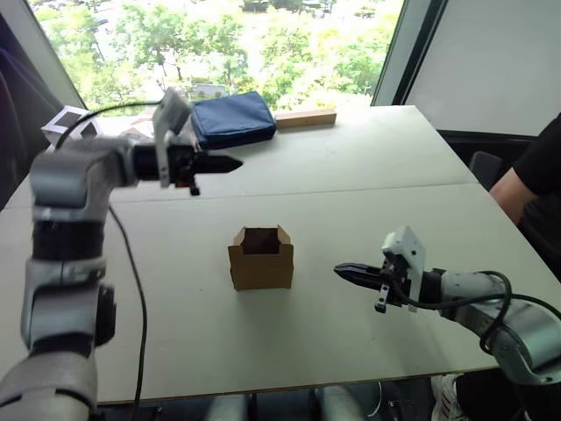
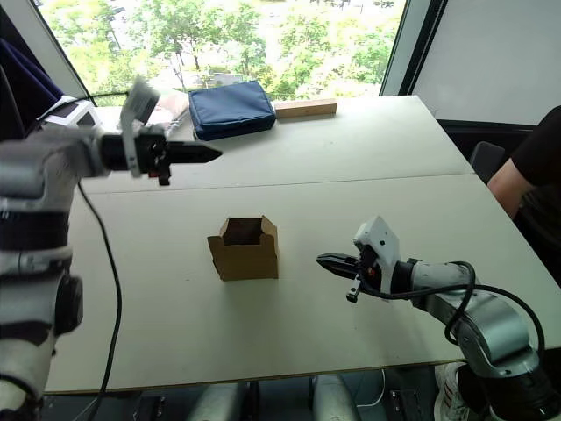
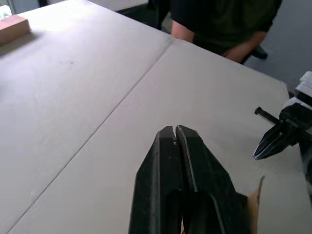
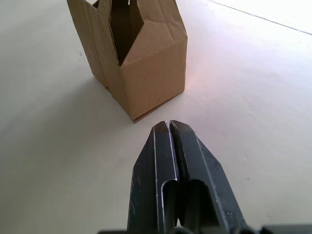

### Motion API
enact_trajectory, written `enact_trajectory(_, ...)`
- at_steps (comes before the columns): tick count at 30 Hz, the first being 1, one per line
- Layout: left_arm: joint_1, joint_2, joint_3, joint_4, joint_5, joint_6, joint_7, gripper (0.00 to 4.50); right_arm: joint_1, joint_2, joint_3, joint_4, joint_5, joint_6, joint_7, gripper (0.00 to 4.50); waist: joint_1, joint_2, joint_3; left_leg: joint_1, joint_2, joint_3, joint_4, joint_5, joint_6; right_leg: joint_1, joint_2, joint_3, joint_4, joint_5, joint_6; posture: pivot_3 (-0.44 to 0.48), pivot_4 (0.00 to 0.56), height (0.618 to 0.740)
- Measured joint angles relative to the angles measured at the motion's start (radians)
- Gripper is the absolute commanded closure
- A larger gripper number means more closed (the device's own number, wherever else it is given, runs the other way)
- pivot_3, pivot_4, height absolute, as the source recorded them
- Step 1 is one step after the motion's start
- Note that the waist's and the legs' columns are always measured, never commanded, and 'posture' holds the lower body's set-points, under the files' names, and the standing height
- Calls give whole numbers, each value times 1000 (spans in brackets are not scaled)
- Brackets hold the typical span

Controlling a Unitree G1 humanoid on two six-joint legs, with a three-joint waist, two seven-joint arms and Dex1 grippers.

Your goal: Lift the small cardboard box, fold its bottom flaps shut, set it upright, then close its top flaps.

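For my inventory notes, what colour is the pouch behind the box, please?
Dark blue pouch, clearest in the left eye view.

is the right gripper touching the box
Apart. The right wrist view shows bare table between the shut right gripper and the box; the left eye view shows the same gap.

Bare table (image 1: pixel 368 167) rings the small cardboard box (image 1: pixel 261 258); blue pouch (image 1: pixel 232 118) lies well behind.

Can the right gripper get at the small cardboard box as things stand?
Probably yes: the right gripper, fingers shut, points at the small cardboard box across bare table, with nothing between them.
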Motion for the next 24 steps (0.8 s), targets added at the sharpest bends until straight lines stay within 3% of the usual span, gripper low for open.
enact_trajectory(6,352,-44,62,-255,-9,-27,162,4477,-85,71,95,103,-112,-80,-12,4500,32,-5,0,0,-4,-2,2,1,-3,2,-4,-1,0,0,0,0,150,737)
enact_trajectory(9,449,-91,43,-307,-20,-52,206,4477,-119,93,140,164,-166,-115,-11,4500,36,-5,0,-1,-4,-3,2,1,-3,3,-5,-1,-1,0,0,0,150,737)
enact_trajectory(15,530,-125,-64,-327,8,-165,269,4477,-140,118,214,222,-232,-138,17,4500,27,-4,-1,-1,-3,-2,0,1,-4,1,-4,-1,-1,0,0,0,150,737)
enact_trajectory(24,537,-160,-205,-313,41,-255,312,4477,-151,165,263,253,-290,-175,32,4500,28,-4,-1,0,-3,-2,0,1,-4,1,-3,-1,-1,0,0,0,150,737)
